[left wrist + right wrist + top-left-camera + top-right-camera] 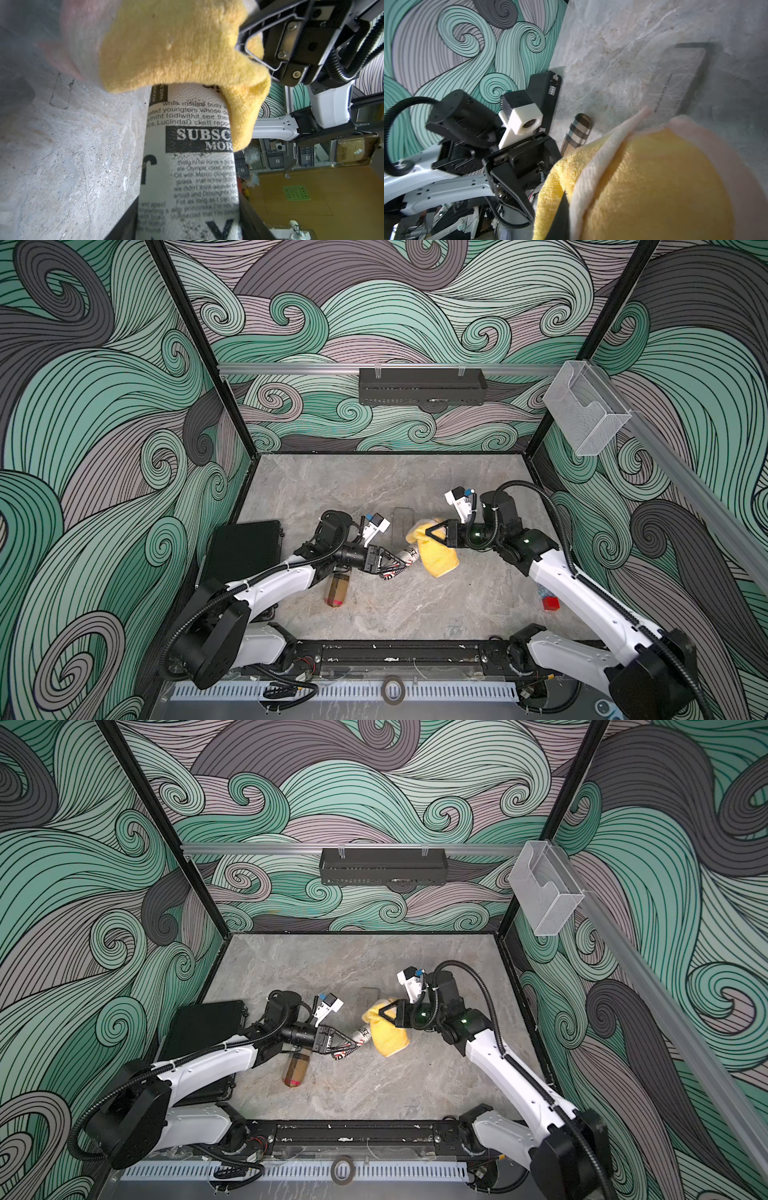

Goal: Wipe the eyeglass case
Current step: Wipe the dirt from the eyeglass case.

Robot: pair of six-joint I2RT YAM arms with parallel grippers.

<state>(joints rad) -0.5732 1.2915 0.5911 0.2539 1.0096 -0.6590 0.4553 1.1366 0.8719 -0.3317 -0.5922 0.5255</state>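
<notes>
Pinching eyeglass case (409, 556) at near end: left gripper (395, 568), jaws clamped on it, over middle of table (415, 614). Case: rounded tube, pebbled white skin, black newsprint lettering (clearest in left wrist view). Right gripper (424, 533) squeezed tight on cloth (436, 560): yellow fluffy terry, draped over case's far end, touching. Table: grey marbled stone look.

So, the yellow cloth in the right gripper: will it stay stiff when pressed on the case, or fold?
Probably floppy: the yellow cloth hangs in folds from the right gripper and drapes over the end of the eyeglass case. Its looped pile looks grippy, so it would likely drag on the case rather than slip.
</notes>
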